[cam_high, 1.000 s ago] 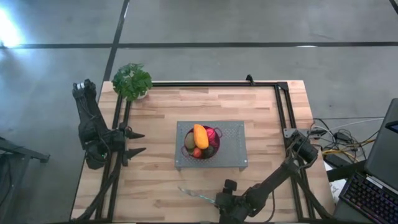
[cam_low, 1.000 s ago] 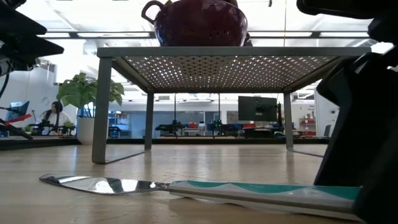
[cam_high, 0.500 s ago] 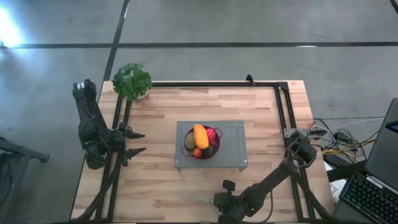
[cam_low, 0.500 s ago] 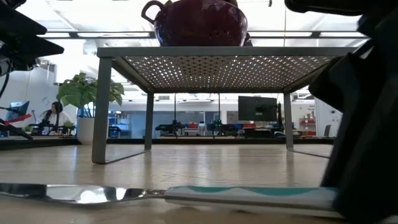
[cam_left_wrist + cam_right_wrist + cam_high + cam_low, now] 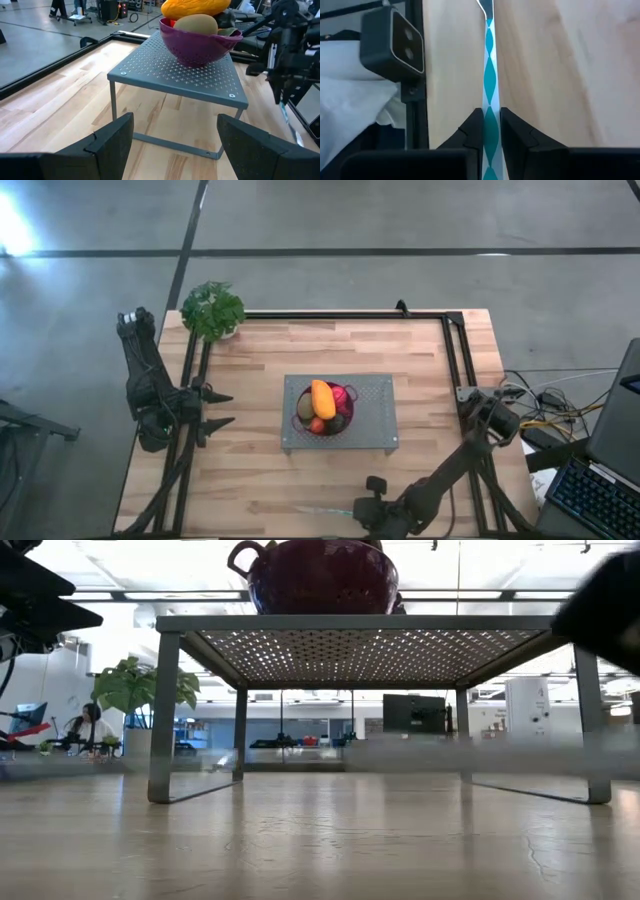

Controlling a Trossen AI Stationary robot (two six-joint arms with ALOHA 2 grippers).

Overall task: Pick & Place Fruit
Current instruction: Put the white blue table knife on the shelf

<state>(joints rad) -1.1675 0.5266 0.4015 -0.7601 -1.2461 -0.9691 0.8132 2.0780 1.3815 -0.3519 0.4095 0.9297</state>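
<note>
The fruit (image 5: pixel 322 408) is piled in a purple colander bowl (image 5: pixel 200 45), which stands on a grey perforated stand (image 5: pixel 370 405) at the table's middle. An oblong orange one (image 5: pixel 195 7) lies on top of the pile. My right gripper (image 5: pixel 490 112) is at the table's near edge, shut on a slim knife (image 5: pixel 325 508) with a teal-and-white handle. At the table's left side my left gripper (image 5: pixel 172 145) is open with nothing between its fingers and faces the stand. My right gripper pinches the knife's teal-and-white handle (image 5: pixel 490 100) between its two fingers (image 5: pixel 472 130). The fingers slant down and lie along the knife. The handle runs on past the fingertips, with the silver blade (image 5: pixel 485 7) at its far end. The knife is lifted clear of the table.
A leafy plant (image 5: pixel 212 310) stands at the far left corner. Black frame rails (image 5: pixel 455 360) run along the table's sides and far edge. A small black camera (image 5: pixel 395 45) sits at the near edge beside the knife. A person (image 5: pixel 90 725) sits in the room behind.
My right gripper has gone toward the table's near edge and up. The knife first slid along the table toward the near edge, then came up off the wood.
</note>
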